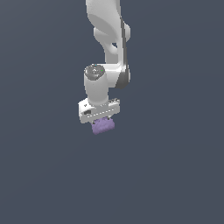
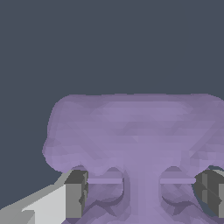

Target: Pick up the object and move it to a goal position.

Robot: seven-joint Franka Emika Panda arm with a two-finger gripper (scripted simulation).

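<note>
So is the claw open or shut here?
Shut on the blob: in the wrist view both fingers press its sides, and outside it hangs right under the claw.

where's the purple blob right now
In the exterior view the purple blob sits near centre, directly under the white gripper; the wrist view shows it between the fingers.

Plain dark grey-blue background (image 1: pixel 175 175), featureless.

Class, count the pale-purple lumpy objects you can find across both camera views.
1. The single lumpy pale-purple blob sits directly under the white gripper in the exterior view; the wrist view shows the same blob between the dark fingers. None appear hidden.
</note>
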